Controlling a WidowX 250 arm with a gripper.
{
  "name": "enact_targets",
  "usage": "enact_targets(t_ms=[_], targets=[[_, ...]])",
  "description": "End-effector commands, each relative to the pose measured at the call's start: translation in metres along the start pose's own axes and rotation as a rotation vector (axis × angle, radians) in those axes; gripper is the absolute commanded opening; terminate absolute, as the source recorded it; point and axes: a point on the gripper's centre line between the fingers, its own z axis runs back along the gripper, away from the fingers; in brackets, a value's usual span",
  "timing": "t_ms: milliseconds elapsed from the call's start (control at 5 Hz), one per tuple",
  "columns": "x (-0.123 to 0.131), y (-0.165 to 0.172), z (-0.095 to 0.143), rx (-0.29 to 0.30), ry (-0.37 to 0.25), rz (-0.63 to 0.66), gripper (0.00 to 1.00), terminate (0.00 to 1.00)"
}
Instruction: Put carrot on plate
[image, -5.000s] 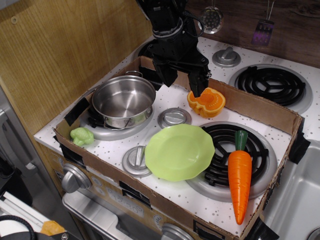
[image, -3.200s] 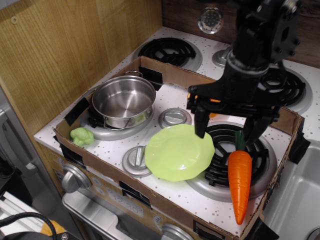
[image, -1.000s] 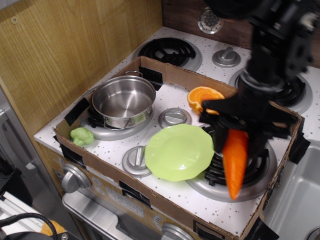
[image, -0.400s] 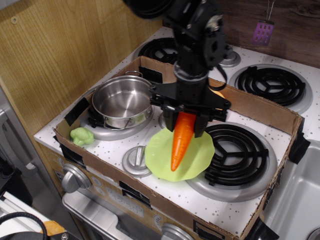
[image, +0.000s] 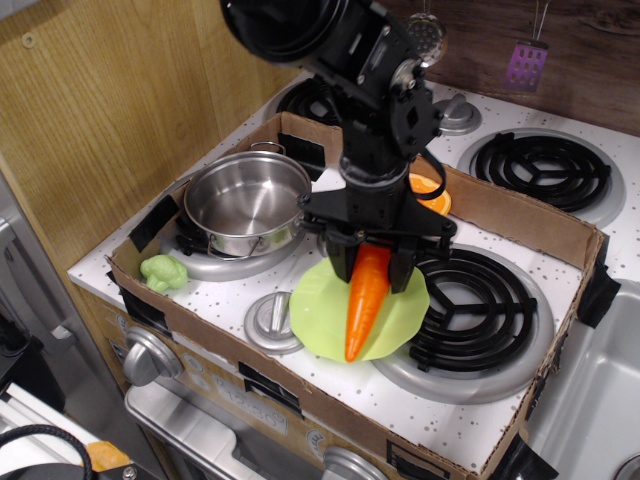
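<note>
The glossy orange carrot (image: 364, 300) hangs point-down over the light green plate (image: 322, 310), which lies on the stove top between the pot and the front right burner. My gripper (image: 372, 262) is shut on the carrot's upper end; its two black fingers flank the top and hide the green stem. The carrot's tip is over the plate's front part, at or just above its surface; I cannot tell if it touches.
A steel pot (image: 247, 203) stands on the left burner. A small green broccoli toy (image: 164, 271) lies at the front left. An orange halved toy (image: 432, 194) sits behind my arm. A low cardboard wall (image: 530, 222) rings the area. The coil burner (image: 470, 308) is right of the plate.
The carrot was picked up from the right burner and carried left over the plate. Since the last frame it has come slightly lower and a little right.
</note>
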Motion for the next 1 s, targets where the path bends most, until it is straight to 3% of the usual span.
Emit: enact_targets(t_ms=[0, 400, 800], targets=[[0.011, -0.006, 0.013, -0.011, -0.039, -0.004, 1.0, 0.0], [0.011, -0.007, 0.027, 0.039, -0.07, 0.012, 1.0, 0.0], [0.023, -0.016, 0.08, 0.203, -0.083, 0.007, 1.0, 0.0]])
